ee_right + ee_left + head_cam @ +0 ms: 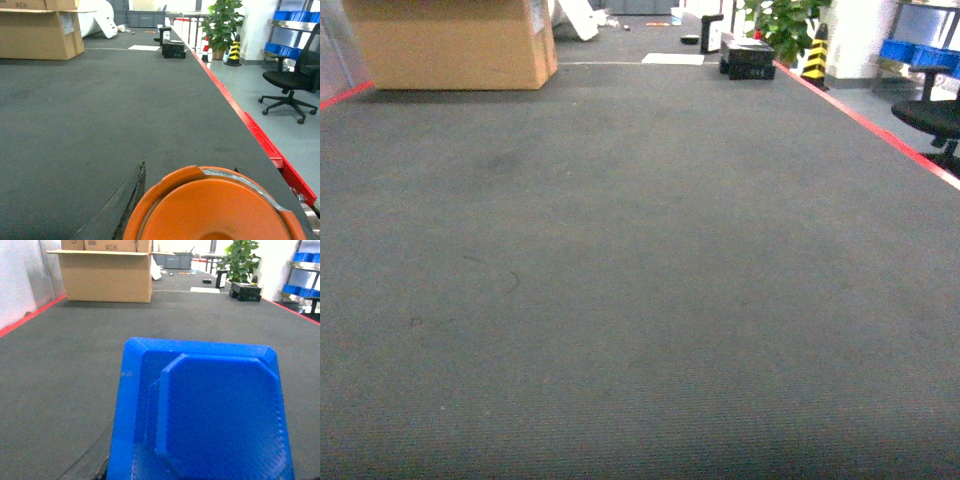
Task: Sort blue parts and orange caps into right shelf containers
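A blue part [200,415] fills my left wrist view, an orange cap [215,207] my right. Each claw grips its piece.

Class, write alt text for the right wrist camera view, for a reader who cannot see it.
A large round orange cap fills the bottom of the frame, close to the camera, over a dark grey table. A red trim strip runs along the table's right edge. Beyond stand a cardboard box, a potted plant, a black office chair and blue shelf crates.
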Controlling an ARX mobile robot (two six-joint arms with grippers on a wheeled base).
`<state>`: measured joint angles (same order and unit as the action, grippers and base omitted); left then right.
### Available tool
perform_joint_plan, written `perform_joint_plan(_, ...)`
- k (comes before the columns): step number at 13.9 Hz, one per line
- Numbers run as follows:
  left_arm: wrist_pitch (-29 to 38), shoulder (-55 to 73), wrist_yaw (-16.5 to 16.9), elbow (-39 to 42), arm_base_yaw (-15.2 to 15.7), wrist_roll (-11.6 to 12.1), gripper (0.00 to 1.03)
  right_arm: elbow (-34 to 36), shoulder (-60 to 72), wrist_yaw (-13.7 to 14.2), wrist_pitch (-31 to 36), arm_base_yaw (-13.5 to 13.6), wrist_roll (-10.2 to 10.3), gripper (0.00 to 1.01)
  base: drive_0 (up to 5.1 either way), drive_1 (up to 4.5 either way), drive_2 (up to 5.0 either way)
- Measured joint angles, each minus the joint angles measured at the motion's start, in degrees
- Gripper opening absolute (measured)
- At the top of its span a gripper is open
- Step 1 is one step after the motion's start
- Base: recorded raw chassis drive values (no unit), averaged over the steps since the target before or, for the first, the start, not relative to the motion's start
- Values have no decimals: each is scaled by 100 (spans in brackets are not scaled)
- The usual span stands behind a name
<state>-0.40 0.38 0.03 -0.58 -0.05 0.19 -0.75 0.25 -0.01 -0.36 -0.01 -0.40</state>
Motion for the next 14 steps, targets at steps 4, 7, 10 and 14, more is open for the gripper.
perform_joint_plan(4,0,0,-7,0,0,-2,44,0,0,-2,0,0,0,45,-169,-169,-169)
perform_joint_plan(7,0,0,-4,0,0,0,44,0,0,-2,0,0,0,45,-151,-151,-151)
perform_joint_plan(10,0,0,-4,0,0,0,44,0,0,-2,2,0,0,45,-166,-166,-166)
perform_joint_plan(14,2,0,-4,0,0,0,44,0,0,-2,0,0,0,45,-155,-155,-155)
